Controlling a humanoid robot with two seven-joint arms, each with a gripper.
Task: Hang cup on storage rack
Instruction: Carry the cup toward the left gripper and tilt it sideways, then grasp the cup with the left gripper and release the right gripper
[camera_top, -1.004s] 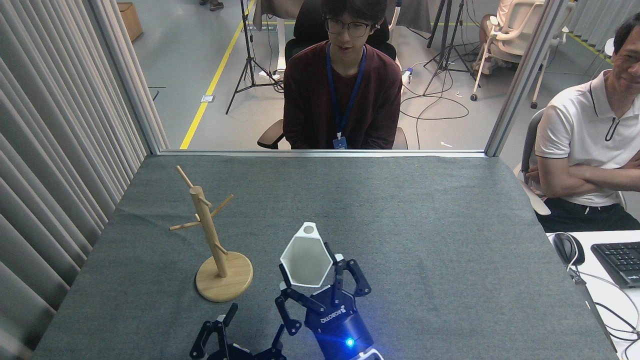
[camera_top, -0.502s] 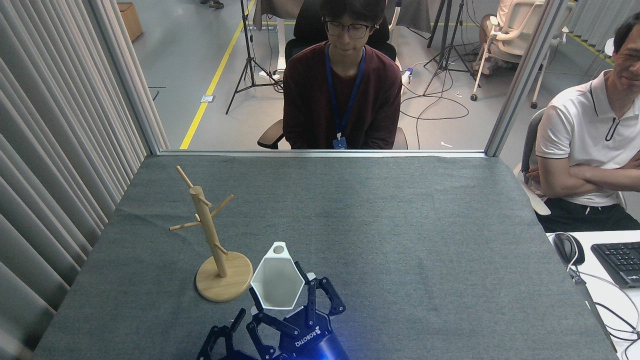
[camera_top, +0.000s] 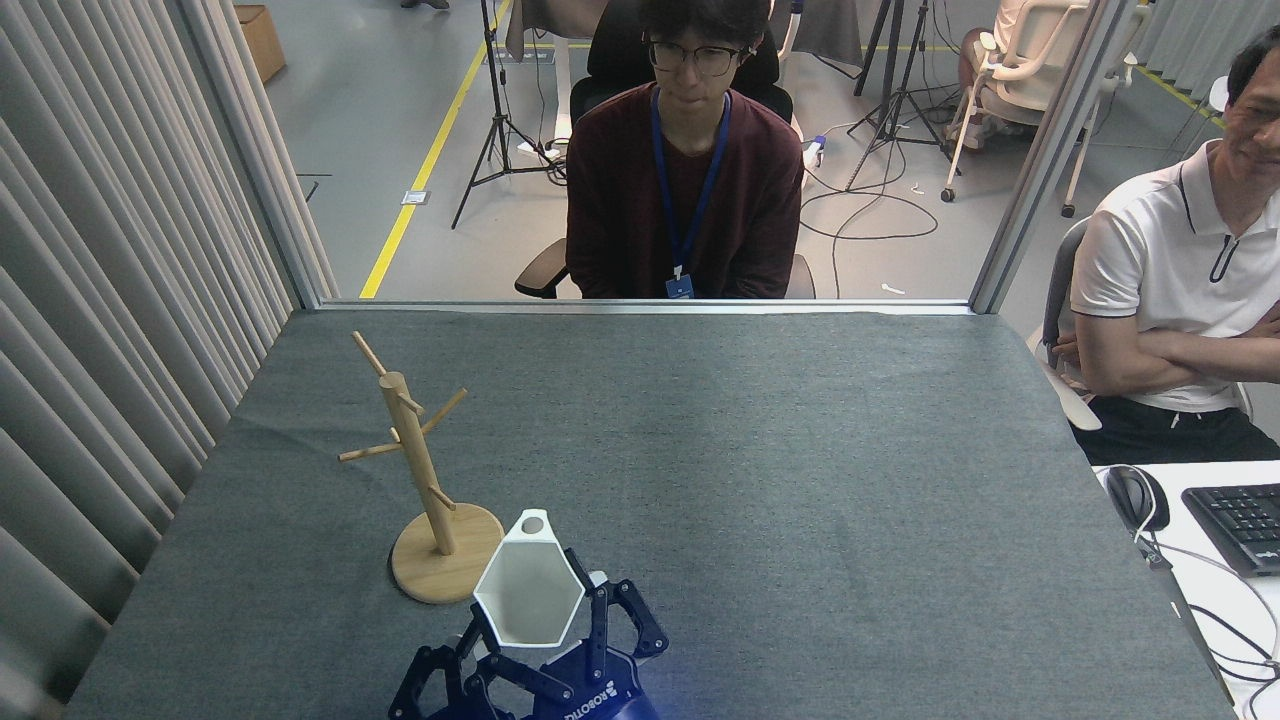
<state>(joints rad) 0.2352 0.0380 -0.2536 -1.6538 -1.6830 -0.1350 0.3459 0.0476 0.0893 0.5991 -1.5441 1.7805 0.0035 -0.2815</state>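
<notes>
Cup (camera_top: 528, 592) sits clamped in right end effector (camera_top: 545, 640), seemingly overlapping storage rack (camera_top: 425, 480) base.

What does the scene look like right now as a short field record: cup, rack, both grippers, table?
cup: white faceted cup, mouth facing the camera, tab with hole on top
held by: right gripper, fingers on the cup's lower sides
left gripper: at the bottom edge, beside the right one; open or shut unclear
storage rack: wooden, upright, left of the cup, pegs bare
hung yet: no
table: grey cloth
</notes>
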